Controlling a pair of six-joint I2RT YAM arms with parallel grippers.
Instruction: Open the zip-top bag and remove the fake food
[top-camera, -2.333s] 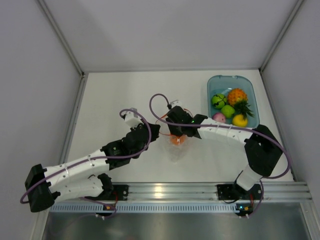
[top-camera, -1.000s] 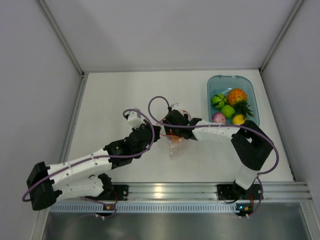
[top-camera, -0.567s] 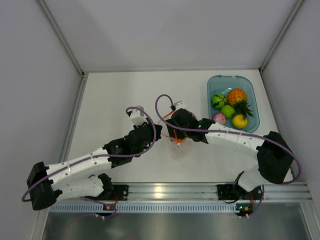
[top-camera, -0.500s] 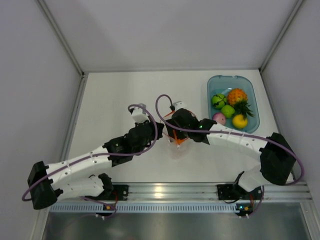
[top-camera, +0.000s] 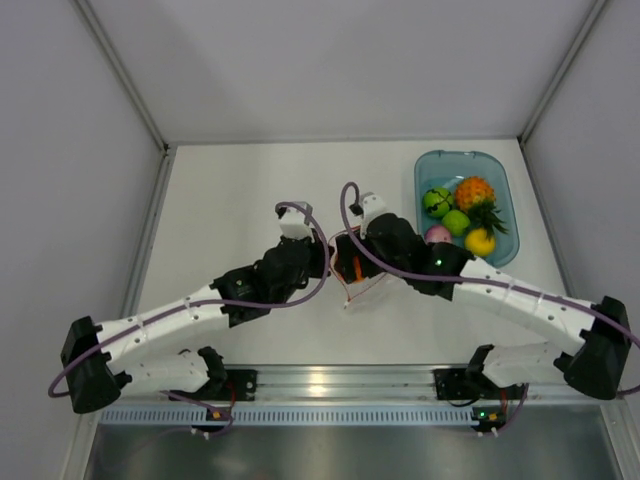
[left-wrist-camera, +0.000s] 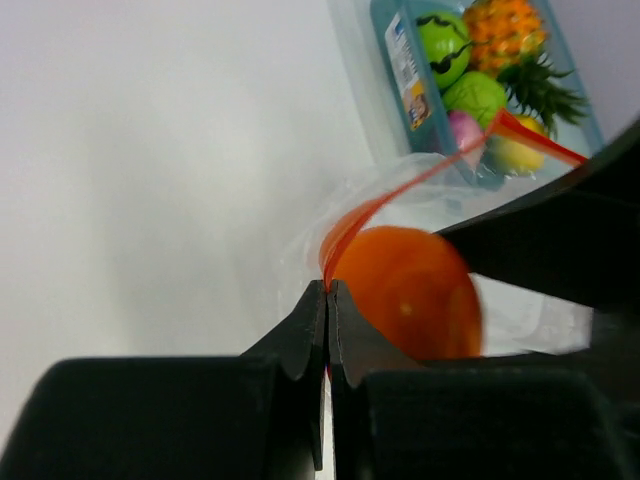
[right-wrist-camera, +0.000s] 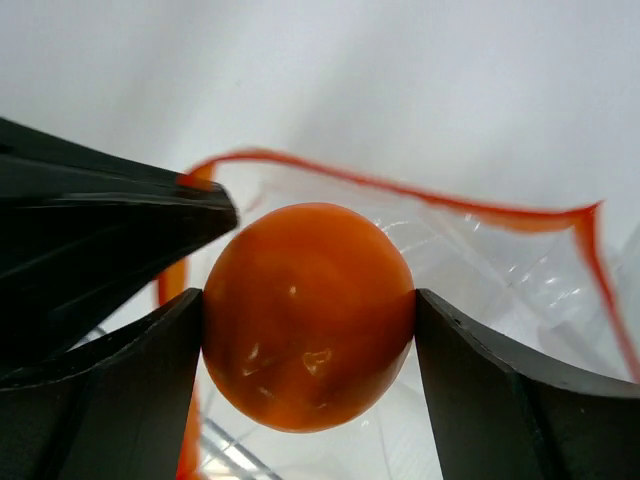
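Near the middle of the table (top-camera: 230, 200), the left gripper (left-wrist-camera: 327, 298) is pinched shut on the orange-red zip strip (right-wrist-camera: 400, 190) of the zip-top bag (right-wrist-camera: 505, 260), limp, slippery film best held by that stiffer strip. The right gripper (right-wrist-camera: 308, 330) clamps the orange ball (right-wrist-camera: 300, 290) at the bag's mouth; smooth and light, it may squirt free. Whether it is clear of the film is hard to tell.

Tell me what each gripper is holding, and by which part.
The left gripper pinches the zip-top bag by its orange-red zip edge. The right gripper holds the orange fake fruit across its two sides.
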